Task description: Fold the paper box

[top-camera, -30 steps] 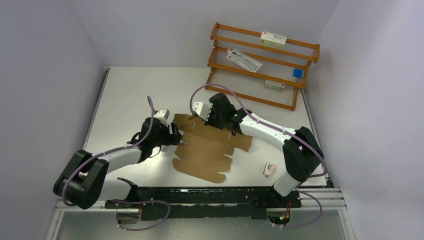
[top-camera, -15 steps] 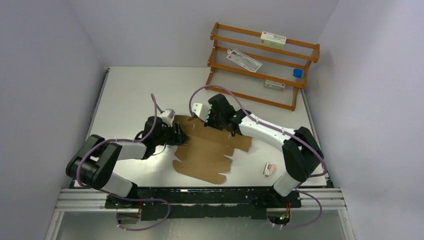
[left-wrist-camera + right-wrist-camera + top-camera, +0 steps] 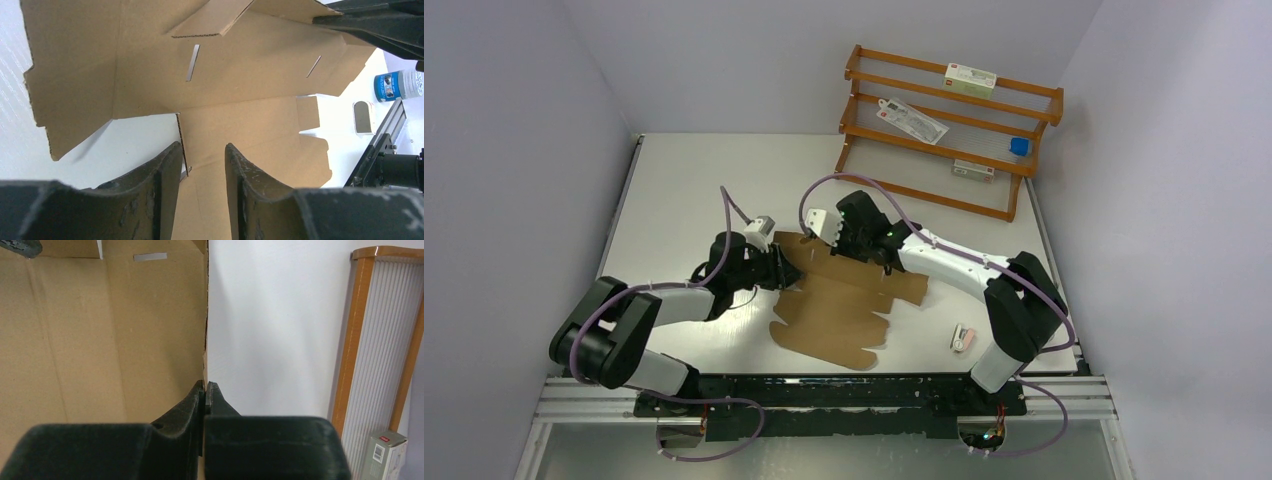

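The paper box (image 3: 844,298) is a flat brown die-cut sheet with flaps and slots, lying mid-table. My left gripper (image 3: 781,268) is at the sheet's left edge. In the left wrist view its jaws (image 3: 202,156) stand apart, with a cut edge of the paper box (image 3: 250,120) running just inside the left finger (image 3: 167,172) and brown card filling the gap. My right gripper (image 3: 844,240) is at the sheet's far edge. In the right wrist view it (image 3: 205,386) is shut on the edge of the paper box (image 3: 100,330), lifting that panel.
A wooden rack (image 3: 944,130) with small cartons stands at the back right, also seen as rack (image 3: 380,340). A small white-pink item (image 3: 963,337) lies near the right arm's base. The black front rail (image 3: 844,388) runs along the near edge. Grey walls enclose the table.
The left gripper has moved in to the sheet's left edge and its jaws have narrowed. The right gripper keeps its hold and has barely moved.
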Available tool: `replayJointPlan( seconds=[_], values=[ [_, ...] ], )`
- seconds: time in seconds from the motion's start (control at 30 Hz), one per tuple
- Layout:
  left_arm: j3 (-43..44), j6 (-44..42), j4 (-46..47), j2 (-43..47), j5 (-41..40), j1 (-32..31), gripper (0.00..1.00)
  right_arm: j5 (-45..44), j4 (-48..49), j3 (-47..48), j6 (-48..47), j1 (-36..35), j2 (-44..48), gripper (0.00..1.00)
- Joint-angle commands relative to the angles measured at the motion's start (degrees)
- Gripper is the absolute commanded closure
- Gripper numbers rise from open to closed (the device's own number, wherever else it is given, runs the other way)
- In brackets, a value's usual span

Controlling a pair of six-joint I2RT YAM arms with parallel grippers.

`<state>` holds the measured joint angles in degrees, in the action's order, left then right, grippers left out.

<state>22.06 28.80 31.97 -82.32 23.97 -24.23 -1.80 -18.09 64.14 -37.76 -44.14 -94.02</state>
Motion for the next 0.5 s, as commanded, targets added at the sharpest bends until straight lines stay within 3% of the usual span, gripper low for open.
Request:
replayJointPlan(
  seconds=[0.0,0.23,0.47],
  values=[
    [-0.44,0.46,3.17,0.60,1.52,-1.34,0.60,-0.86,1.16,-0.31,-0.50,-0.71,0.13,1.00],
    [1.74,-2.53,-0.57,1.46,-5.41,-7.74,0.64,-2.60,2.29,-1.41,-1.06,-2.19,1.16,1.00],
    [1.13,-2.82,0.09,2.37,-8.87,-8.20,0.59,-7.96,4.48,-4.95,-4.89,-4.29,3.38,1.00]
  ],
)
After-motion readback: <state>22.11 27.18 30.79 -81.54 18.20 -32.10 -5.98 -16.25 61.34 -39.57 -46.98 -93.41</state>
